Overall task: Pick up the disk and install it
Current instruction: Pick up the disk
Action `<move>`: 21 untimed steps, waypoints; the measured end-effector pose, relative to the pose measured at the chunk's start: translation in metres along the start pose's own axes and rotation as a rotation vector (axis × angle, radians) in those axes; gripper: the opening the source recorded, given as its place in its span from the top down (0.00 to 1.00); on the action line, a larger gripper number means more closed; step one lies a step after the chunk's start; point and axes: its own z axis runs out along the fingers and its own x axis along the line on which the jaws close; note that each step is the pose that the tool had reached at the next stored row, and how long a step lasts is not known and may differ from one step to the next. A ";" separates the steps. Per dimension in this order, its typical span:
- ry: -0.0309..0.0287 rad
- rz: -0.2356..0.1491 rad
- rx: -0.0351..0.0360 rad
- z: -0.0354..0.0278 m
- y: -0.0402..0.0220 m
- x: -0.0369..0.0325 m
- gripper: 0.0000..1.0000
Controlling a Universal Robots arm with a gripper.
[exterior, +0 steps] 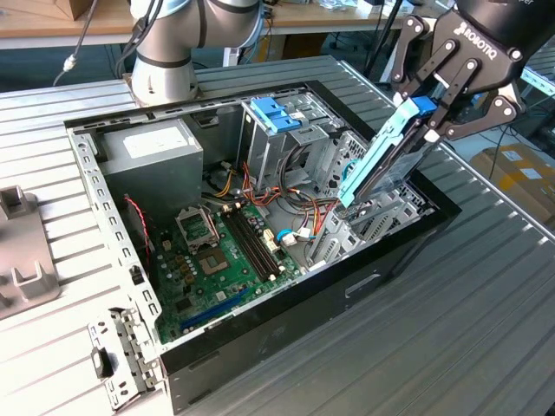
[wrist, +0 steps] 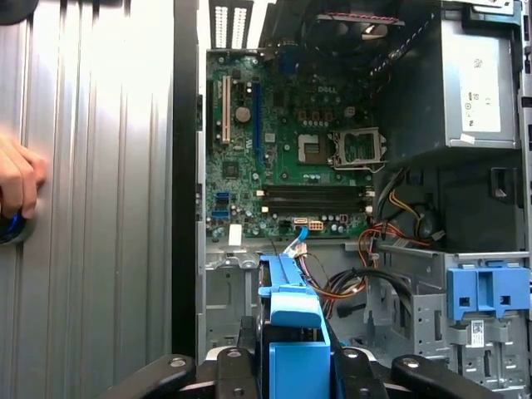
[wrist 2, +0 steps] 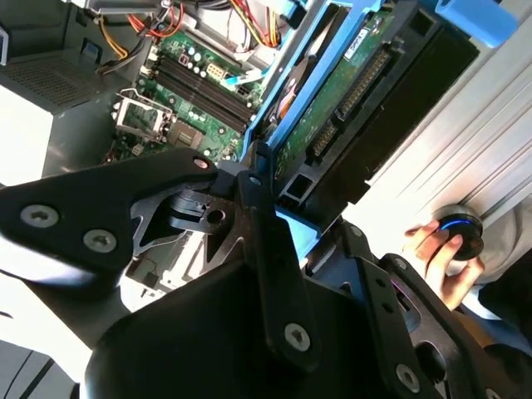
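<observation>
Gripper jaws clench the blue tab end of the disk, holding it in the air over the open case on the ribbed worktop. It hangs above the metal bay at the case's edge on the exterior view's right. The pick-up looks done. The install does not: the disk stands out of the case, not seated in any bay. Its long axis runs steeply, tab end highest in the jaws and the far end slanting down into the case toward the board. Whether that lower end touches the bay cannot be told. In the second wrist view the disk's green circuit face shows between its blue rails. A pale blue bracket sits near the case's far edge. A person's hand rests on a knob on the worktop, apart from the case.
</observation>
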 end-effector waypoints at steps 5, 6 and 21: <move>0.0000 0.000 -0.0018 0.0049 -0.0084 0.0026 0.63; 0.0000 0.000 -0.0022 0.0062 -0.0099 0.0034 0.63; 0.0001 -0.001 -0.0033 0.0211 -0.0142 0.0063 0.63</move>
